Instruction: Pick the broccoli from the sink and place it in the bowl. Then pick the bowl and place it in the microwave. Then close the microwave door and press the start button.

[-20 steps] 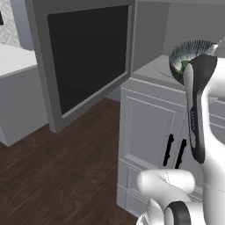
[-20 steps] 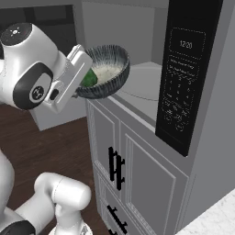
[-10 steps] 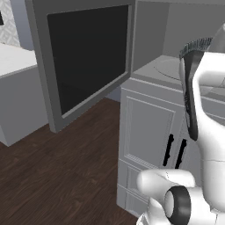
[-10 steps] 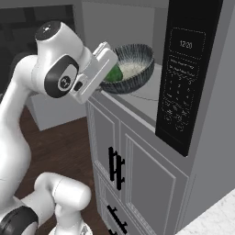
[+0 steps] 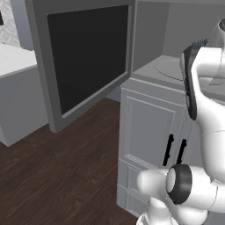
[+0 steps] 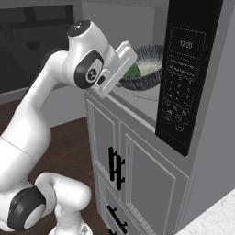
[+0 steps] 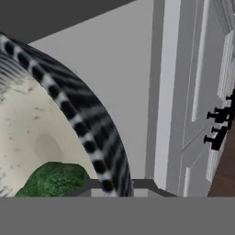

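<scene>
a: since a second ago we've carried the bowl from out in front of the cabinet into the mouth of the microwave; it hangs over the light grey floor inside.

b: and the room around us?

a: dark wood floor, pale grey cabinet doors with black handles under the microwave, and the microwave door swung wide open to our left, its black glass facing us.

b: what's in the bowl?

a: the broccoli, low against the near wall on the speckled cream inside. in the right base view it shows as a green patch just beside our hand.

b: the gripper?

a: pinched on the bowl's near rim, jaws narrow, one finger each side of the wall. the bowl's outside is dark blue-grey, streaked pale; the broccoli is bright green and lumpy.
</scene>
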### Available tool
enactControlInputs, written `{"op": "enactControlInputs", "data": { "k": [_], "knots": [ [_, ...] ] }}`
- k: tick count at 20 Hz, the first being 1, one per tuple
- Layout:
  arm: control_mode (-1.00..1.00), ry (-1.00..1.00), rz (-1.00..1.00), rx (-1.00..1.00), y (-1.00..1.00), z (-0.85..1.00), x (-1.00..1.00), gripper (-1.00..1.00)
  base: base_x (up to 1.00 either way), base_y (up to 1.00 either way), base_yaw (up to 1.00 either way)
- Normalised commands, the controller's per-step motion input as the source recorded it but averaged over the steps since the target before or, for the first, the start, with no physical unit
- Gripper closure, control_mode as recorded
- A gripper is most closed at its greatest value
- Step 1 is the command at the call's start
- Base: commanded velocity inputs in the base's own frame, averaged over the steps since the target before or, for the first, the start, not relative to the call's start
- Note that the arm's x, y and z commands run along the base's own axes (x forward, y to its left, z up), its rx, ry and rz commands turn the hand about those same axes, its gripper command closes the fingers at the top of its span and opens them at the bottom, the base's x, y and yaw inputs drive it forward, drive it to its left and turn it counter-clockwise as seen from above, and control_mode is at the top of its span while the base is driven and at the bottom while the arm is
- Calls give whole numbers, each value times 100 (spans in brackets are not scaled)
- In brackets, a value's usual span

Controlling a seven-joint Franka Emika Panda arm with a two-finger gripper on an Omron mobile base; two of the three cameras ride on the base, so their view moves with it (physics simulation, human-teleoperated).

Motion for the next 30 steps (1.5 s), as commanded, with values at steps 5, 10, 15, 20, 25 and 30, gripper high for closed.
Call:
{"op": "enactControlInputs", "data": {
  "k": [5,10,15,20,25,30],
  "knots": [
    [-100,6,0,0,-33,-8,49,100,0,0,0],
    [-100,0,0,0,-22,-21,29,100,0,0,0],
    [-100,0,1,0,-1,-42,27,100,0,0,0],
    [-100,0,2,0,0,-39,28,100,0,0,0],
    [-100,0,0,0,-1,-19,21,100,0,0,0],
    [-100,-4,0,0,0,-10,14,-100,0,0,0]
  ]
}}
